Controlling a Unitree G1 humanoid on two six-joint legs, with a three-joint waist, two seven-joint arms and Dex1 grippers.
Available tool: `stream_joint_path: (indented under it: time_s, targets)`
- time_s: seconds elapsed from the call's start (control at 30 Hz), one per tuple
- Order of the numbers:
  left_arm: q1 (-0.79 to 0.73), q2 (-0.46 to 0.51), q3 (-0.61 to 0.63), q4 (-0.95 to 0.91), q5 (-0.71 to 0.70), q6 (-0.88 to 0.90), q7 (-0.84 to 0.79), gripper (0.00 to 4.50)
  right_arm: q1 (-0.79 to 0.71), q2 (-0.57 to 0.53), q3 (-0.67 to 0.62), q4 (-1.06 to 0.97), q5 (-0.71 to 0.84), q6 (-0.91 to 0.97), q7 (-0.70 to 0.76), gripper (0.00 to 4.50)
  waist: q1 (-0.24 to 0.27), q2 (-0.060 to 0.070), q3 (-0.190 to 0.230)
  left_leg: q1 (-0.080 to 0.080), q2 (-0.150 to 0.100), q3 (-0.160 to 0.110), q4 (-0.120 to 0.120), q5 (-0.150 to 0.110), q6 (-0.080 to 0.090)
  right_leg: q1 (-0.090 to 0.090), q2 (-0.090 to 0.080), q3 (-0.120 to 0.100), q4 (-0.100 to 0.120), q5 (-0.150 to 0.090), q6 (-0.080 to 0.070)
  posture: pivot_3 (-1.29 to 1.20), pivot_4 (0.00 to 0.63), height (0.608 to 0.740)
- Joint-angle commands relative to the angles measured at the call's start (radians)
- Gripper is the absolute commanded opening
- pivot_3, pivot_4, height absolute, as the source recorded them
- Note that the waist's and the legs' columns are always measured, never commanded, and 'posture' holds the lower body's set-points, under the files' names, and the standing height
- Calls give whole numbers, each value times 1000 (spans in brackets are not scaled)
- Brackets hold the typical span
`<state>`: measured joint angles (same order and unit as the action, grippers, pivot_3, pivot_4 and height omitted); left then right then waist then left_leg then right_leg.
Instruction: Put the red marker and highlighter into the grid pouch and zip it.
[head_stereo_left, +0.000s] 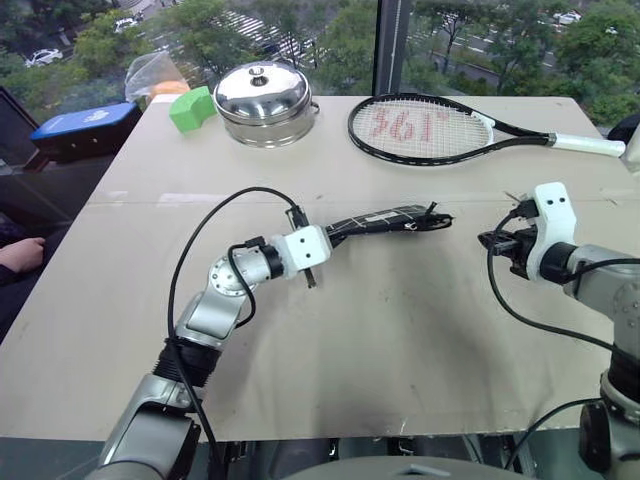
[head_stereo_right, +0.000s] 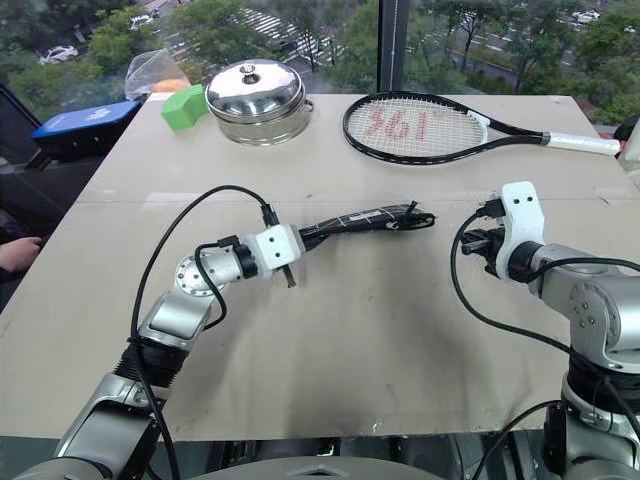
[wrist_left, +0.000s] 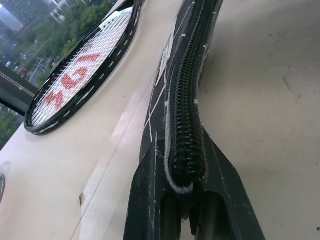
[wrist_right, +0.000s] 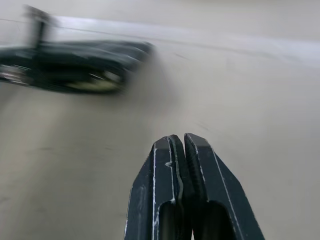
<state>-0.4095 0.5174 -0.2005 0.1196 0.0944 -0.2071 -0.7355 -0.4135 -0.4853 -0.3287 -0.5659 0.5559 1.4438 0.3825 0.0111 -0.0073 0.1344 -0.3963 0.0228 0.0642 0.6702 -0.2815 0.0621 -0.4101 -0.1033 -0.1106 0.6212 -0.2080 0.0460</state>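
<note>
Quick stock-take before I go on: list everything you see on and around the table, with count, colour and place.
grid pouch: one, black with white grid lines, mid-table, one end clamped in the left gripper, zipper edge up.
tennis racket: one, black frame, white strings with red print, white grip, far right of the table.
steel pot with lid: one, silver, far centre.
green block: one, bright green, left of the pot.
clear bag: one, transparent, far left corner.
blue object: one, off the table's left edge.
table: one, beige.
person's hand: one, at the left edge.
left gripper: shut on the pouch.
right gripper: fingers together, holding nothing, right of the pouch.
</note>
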Motion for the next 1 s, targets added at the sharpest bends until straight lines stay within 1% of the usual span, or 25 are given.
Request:
stream_joint_path:
  time_s: [0.03, 0.13, 0.17, 0.27, 0.4, 0.7, 0.73, 0.77, 0.87, 0.93, 0.97, 1.0]
  targets:
    - [-13, -2, 12, -19, -14, -11, 2, 0, -34, 55, -54, -82, 99, 22, 31, 1343, 1, 0, 0, 0, 0, 0, 0, 0, 0, 0, 0, 0, 0, 0, 0, 0, 150, 740]
    - [-12, -5, 11, -25, -19, -6, -4, 0, -57, 119, -35, -106, 123, 47, 1, 2974, 0, 0, 0, 0, 0, 0, 0, 0, 0, 0, 0, 0, 0, 0, 0, 0, 150, 740]
    - [-12, -6, 11, -28, -21, -4, -5, 0, -63, 139, -20, -100, 118, 45, -15, 3344, 0, 0, 0, 0, 0, 0, 0, 0, 0, 0, 0, 0, 1, 0, 0, 0, 150, 740]
    - [-13, -10, 12, -42, -26, 6, -8, 0, -80, 174, 14, -64, 96, 27, -57, 3344, 2, 0, 0, 0, 0, 0, 0, 0, 0, 0, 0, 0, 1, 0, 0, 0, 150, 740]
    - [-6, -11, 12, -58, -32, 14, -12, 0, -111, 207, 24, -16, 83, 18, -95, 3344, 2, 0, 0, 0, 0, 0, 0, 1, -2, 0, 0, 0, 1, 0, 0, 0, 150, 740]
    - [16, -11, 11, -89, -36, 21, -11, 0, -146, 227, 99, 93, 48, -50, -126, 3344, 0, 0, 0, 0, 0, 0, 0, 2, -3, 0, 0, 0, 1, 0, 0, 0, 150, 740]
    - [18, -12, 10, -91, -36, 22, -11, 0, -150, 231, 103, 103, 43, -61, -131, 2756, 0, 0, 0, 0, 0, 0, 0, 2, -3, 0, 0, 0, 1, 0, 0, 0, 150, 740]
    - [19, -12, 10, -92, -35, 22, -11, 0, -152, 233, 105, 109, 40, -68, -134, 2611, 1, 0, 0, 0, 0, 0, 0, 2, -3, 0, 0, 0, 1, 0, 0, 0, 150, 740]
    - [25, -10, 10, -97, -33, 23, -10, 0, -153, 233, 108, 114, 39, -82, -137, 1123, 0, 0, 0, 0, 0, 0, 0, 2, -3, 0, 0, 0, 1, 0, 0, 0, 150, 740]
    - [27, -9, 9, -102, -32, 27, -11, 0, -152, 230, 109, 113, 39, -87, -138, 286, 0, 0, 0, 0, 0, 0, 0, 2, -3, 0, 0, 0, 1, 0, 0, 0, 150, 740]
    - [27, -9, 9, -105, -32, 30, -11, 0, -151, 229, 109, 112, 39, -88, -139, 56, 0, 0, 0, 0, 0, 0, 0, 2, -3, 0, 0, 0, 1, 0, 0, 0, 150, 740]
    - [26, -10, 9, -109, -32, 36, -11, 0, -149, 226, 108, 110, 37, -90, -141, 56, 1, 0, 0, 0, 0, 0, 0, 2, -3, 0, 0, 0, 1, 0, 0, 0, 150, 740]
